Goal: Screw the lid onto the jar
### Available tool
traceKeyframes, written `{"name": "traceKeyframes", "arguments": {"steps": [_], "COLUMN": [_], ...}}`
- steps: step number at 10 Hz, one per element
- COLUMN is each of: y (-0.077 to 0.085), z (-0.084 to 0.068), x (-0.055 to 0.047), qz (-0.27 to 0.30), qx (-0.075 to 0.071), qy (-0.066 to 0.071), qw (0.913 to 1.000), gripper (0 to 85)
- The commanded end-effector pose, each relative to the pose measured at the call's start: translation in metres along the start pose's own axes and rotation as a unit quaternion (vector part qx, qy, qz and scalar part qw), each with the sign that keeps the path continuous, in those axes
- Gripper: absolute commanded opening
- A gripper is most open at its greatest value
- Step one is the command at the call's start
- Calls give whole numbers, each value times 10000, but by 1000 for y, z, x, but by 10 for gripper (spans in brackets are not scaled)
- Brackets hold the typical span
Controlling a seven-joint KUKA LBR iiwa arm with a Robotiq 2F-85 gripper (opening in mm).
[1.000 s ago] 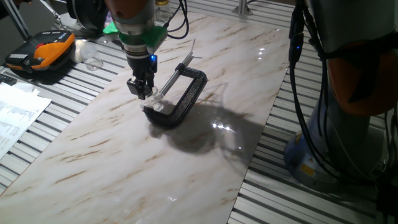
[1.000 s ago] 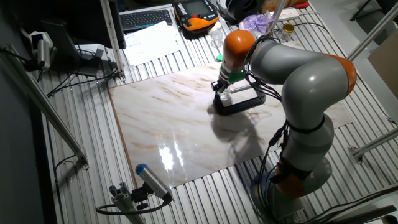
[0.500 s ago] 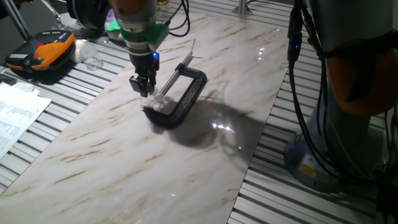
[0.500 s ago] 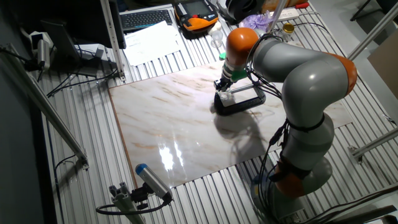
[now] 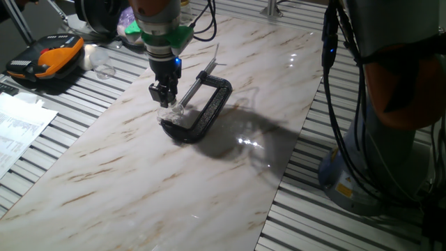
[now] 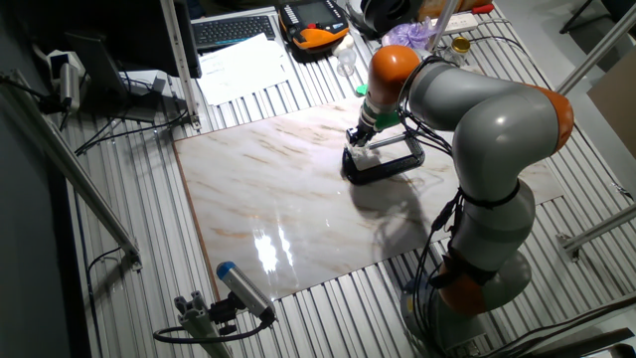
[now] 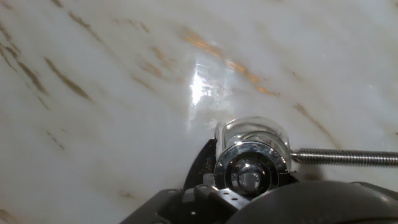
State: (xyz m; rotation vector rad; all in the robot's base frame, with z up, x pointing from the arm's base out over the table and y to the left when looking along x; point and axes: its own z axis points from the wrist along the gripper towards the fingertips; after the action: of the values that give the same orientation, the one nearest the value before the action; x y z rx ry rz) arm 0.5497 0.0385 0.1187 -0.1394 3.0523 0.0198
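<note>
The lid (image 7: 251, 168) is sitting on top of the jar (image 7: 252, 134), and we are reading both as small, light and slick: bright metal over clear thin walls, so a hard pinch could slip off or crack something. The jar is standing at the near end of the black clamp (image 5: 202, 111), whose screw rod (image 7: 345, 158) is reaching in from the right and seems to be pressing the jar in place, though we cannot tell whether it is touching. We are judging the rim of the lid to be the place to hold, from above. The gripper (image 5: 166, 97) is right over the jar; whether its fingers are gripping the lid or are spread apart we cannot tell, since they are not showing clearly in any view. Going left to right across the marble table (image 5: 139, 174), we are seeing open slab on the left, the clamp frame crowding the right, and the table edge well apart.
</note>
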Motion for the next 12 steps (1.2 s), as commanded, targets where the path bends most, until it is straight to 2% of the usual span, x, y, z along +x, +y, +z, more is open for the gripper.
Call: {"name": "traceKeyframes", "arguments": {"steps": [1,12], "y": [-2,-8], "z": [1,9], "x": [0,-7], "qz": [-9,-9], "qx": [-1,-31], "qy": [-9,-19], "qw": [10000,10000], "gripper": [0,0]}}
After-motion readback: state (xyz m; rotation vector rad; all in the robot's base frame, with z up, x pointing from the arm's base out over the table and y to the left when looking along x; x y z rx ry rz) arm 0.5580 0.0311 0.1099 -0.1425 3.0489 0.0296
